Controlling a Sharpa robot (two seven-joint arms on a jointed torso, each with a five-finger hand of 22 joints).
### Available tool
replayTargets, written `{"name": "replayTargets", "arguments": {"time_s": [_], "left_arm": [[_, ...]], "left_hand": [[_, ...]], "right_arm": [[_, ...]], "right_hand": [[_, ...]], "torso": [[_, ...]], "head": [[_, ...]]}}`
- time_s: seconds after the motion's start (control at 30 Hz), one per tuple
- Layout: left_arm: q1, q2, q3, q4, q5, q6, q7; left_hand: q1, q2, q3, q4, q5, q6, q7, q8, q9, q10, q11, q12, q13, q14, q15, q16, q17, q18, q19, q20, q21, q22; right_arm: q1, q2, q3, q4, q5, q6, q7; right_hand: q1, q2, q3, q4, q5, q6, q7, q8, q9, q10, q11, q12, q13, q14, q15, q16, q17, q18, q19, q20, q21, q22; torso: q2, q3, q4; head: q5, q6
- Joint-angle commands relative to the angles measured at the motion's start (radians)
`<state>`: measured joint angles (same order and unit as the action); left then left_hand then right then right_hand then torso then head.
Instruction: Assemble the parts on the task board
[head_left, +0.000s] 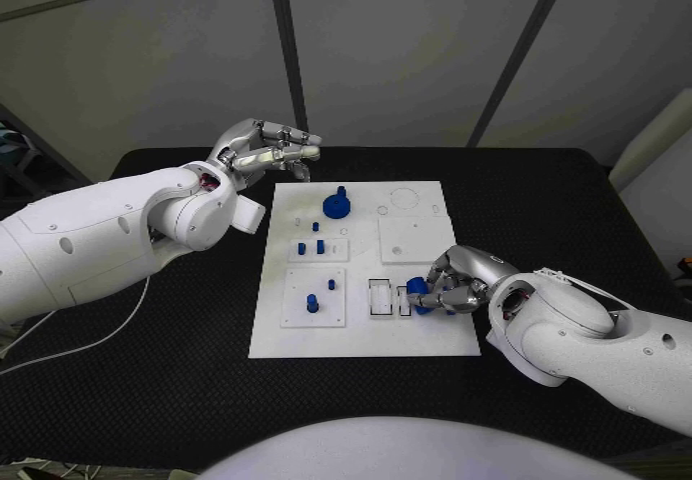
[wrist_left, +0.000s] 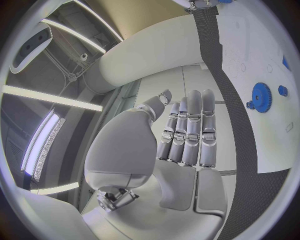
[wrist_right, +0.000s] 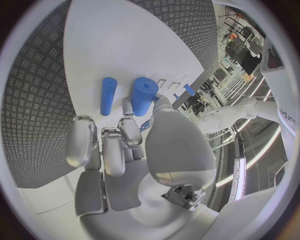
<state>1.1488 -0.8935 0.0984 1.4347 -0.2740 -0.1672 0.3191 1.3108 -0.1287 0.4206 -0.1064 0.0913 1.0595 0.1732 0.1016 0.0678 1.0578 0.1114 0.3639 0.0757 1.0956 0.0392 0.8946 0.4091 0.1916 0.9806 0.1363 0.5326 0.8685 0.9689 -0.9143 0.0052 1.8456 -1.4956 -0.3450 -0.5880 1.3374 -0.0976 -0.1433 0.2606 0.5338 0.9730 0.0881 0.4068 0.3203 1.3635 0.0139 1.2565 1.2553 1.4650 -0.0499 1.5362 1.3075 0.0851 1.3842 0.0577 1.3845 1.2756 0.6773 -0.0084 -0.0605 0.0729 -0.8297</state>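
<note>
right hand (head_left: 459, 282) pinches a blue cylindrical part (wrist_right: 144, 96) at the task board (head_left: 361, 340) near edge, beside the slotted holder (head_left: 379, 298). left hand (head_left: 264, 148) hovers off the board, fingers apart, holding nothing. risk: tilted part jams or slips from the pinch at insertion.

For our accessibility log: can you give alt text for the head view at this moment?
The robot's right hand grips a small blue cylindrical part at the near right edge of the white rectangular task board on a black table. The left hand hovers empty beyond the board's far left corner, near a blue gear-shaped part.
</note>
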Motion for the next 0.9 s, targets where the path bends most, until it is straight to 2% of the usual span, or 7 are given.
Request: {"name": "replayTargets", "arguments": {"time_s": [0.03,0.13,0.23,0.4,0.63,0.9], "left_arm": [[0.001,0.001,0.001,0.001,0.002,0.013,0.000],[0.001,0.001,0.001,0.001,0.002,0.013,0.000],[0.001,0.002,0.001,0.000,0.002,0.014,-0.001],[0.001,0.004,0.001,-0.001,0.002,0.014,-0.001],[0.001,0.004,0.001,-0.002,0.002,0.014,-0.002],[0.001,0.006,0.001,-0.003,0.002,0.015,-0.002]], "left_hand": [[-0.002,0.010,-0.005,-0.001,-0.002,-0.002,0.000,0.004,0.000,-0.007,-0.003,0.006,-0.001,-0.007,-0.002,0.004,-0.001,-0.011,0.005,0.005,-0.004,0.000],[-0.002,0.010,-0.005,-0.001,-0.002,-0.003,0.000,0.004,0.000,-0.007,-0.003,0.006,-0.001,-0.007,-0.002,0.004,-0.001,-0.011,0.005,0.005,-0.004,0.000],[-0.002,0.010,-0.005,-0.001,-0.002,-0.003,0.000,0.004,0.000,-0.007,-0.003,0.006,-0.001,-0.007,-0.002,0.004,-0.001,-0.011,0.005,0.005,-0.004,0.000],[-0.002,0.010,-0.005,-0.001,-0.002,-0.003,0.000,0.004,0.000,-0.007,-0.003,0.006,-0.001,-0.007,-0.002,0.004,-0.001,-0.011,0.005,0.005,-0.004,0.000],[-0.001,0.010,-0.005,-0.001,-0.001,-0.003,0.000,0.004,0.000,-0.007,-0.004,0.007,-0.002,-0.007,-0.002,0.004,-0.001,-0.011,0.005,0.005,-0.004,0.000],[-0.001,0.010,-0.005,-0.001,-0.001,-0.003,0.000,0.004,0.000,-0.007,-0.004,0.007,-0.002,-0.007,-0.002,0.004,-0.001,-0.011,0.005,0.005,-0.004,0.000]], "right_arm": [[-0.008,-0.003,-0.008,0.010,0.018,-0.001,-0.014],[-0.008,-0.011,-0.008,0.021,0.047,-0.024,-0.014],[-0.007,-0.021,-0.008,0.039,0.089,-0.056,-0.013],[-0.007,-0.036,-0.007,0.062,0.150,-0.105,-0.010],[-0.006,-0.048,-0.007,0.078,0.200,-0.182,0.005],[-0.006,-0.047,-0.006,0.091,0.211,-0.228,0.026]], "right_hand": [[0.029,0.010,0.013,-0.016,0.062,0.005,-0.007,0.014,0.012,0.017,-0.010,0.012,0.012,0.092,-0.009,0.005,0.194,-0.019,0.009,-0.004,0.008,0.006],[0.033,0.014,0.014,-0.014,0.095,0.006,-0.010,0.019,0.017,0.024,-0.012,0.019,0.021,0.093,-0.011,0.007,0.199,-0.020,0.013,-0.006,0.011,0.011],[0.035,0.016,0.016,-0.011,0.112,0.009,-0.012,0.023,0.021,0.029,-0.014,0.026,0.029,0.093,-0.013,0.008,0.201,-0.021,0.015,-0.007,0.013,0.014],[0.030,0.018,0.015,-0.005,0.120,0.013,-0.014,0.027,0.025,0.035,-0.016,0.032,0.036,0.093,-0.014,0.008,0.202,-0.021,0.015,-0.008,0.013,0.015],[0.029,0.022,0.016,0.000,0.129,0.020,-0.020,0.034,0.031,0.043,-0.020,0.041,0.046,0.094,-0.017,0.009,0.204,-0.021,0.016,-0.010,0.015,0.018],[0.031,0.023,0.017,0.003,0.134,0.025,-0.023,0.039,0.036,0.049,-0.023,0.048,0.054,0.095,-0.020,0.012,0.209,-0.023,0.021,-0.012,0.020,0.026]], "torso": [[0.000,0.0004,-0.0005],[0.000,0.0008,-0.0015],[0.000,-0.0002,-0.0004],[-0.001,-0.0019,0.0012],[0.001,-0.0007,0.0005],[0.001,-0.0006,-0.0002]], "head": [[-0.002,0.001],[-0.001,0.003],[-0.004,0.003],[-0.007,0.006],[-0.007,0.009],[-0.006,0.010]]}}
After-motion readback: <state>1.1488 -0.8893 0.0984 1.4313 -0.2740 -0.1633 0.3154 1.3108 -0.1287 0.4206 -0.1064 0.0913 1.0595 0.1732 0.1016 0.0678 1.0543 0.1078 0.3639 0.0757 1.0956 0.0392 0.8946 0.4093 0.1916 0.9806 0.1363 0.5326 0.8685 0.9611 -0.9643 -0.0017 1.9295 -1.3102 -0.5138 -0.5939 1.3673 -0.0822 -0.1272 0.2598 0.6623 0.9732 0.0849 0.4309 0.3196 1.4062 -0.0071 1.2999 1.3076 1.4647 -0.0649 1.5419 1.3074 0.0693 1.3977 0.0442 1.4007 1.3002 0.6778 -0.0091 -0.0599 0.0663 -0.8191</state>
